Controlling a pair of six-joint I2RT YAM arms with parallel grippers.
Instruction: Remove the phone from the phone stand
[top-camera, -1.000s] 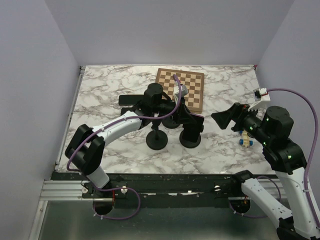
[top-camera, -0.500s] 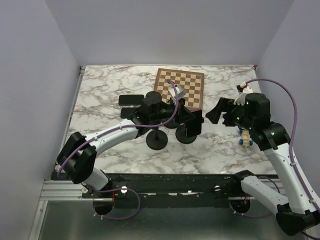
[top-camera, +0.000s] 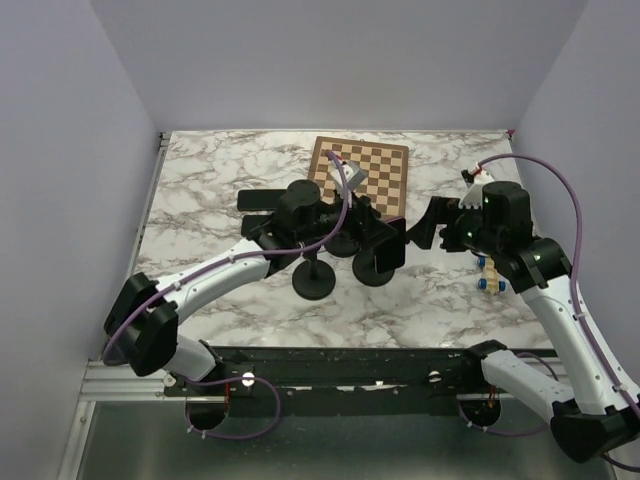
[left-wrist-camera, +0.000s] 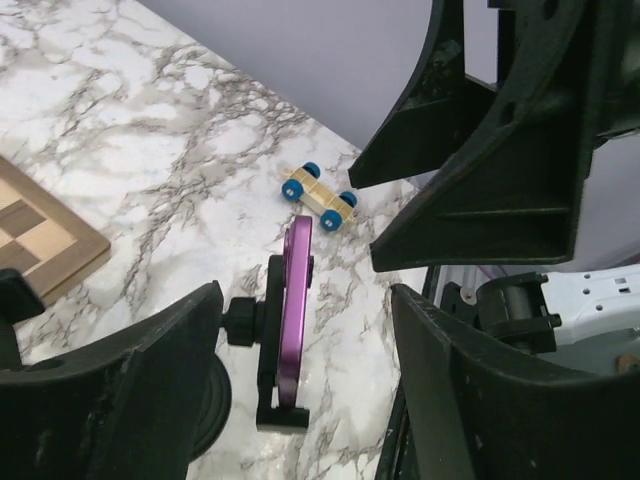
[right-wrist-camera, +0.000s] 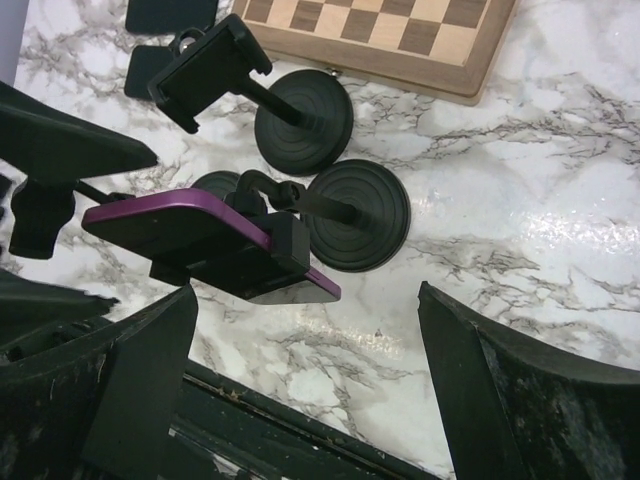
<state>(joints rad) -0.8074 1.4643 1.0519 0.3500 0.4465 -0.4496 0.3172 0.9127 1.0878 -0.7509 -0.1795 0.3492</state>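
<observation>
The phone (right-wrist-camera: 190, 222), purple-edged with a dark screen, sits clamped in the black phone stand (right-wrist-camera: 356, 214). In the left wrist view the phone (left-wrist-camera: 296, 292) shows edge-on, upright in the stand's clamp (left-wrist-camera: 271, 335). My left gripper (left-wrist-camera: 300, 400) is open, with the phone standing between its fingers (left-wrist-camera: 110, 395) and touching neither. My right gripper (right-wrist-camera: 330, 400) is open too, just to the right of the phone, with only marble between its fingers. From above, the left gripper (top-camera: 372, 232) hangs over the stand (top-camera: 377, 272) and the right gripper (top-camera: 424, 226) is close on its right.
Two more black stands (top-camera: 314, 283) (right-wrist-camera: 303, 120) stand close by, one with an empty clamp (right-wrist-camera: 207, 68). A chessboard (top-camera: 365, 170) lies behind them. A small wooden toy car (top-camera: 490, 276) with blue wheels sits at the right. The table's front rail (top-camera: 330, 360) runs along its near edge.
My left gripper narrowed, then opened wide around the phone. The right arm has lowered its open gripper beside the stand.
</observation>
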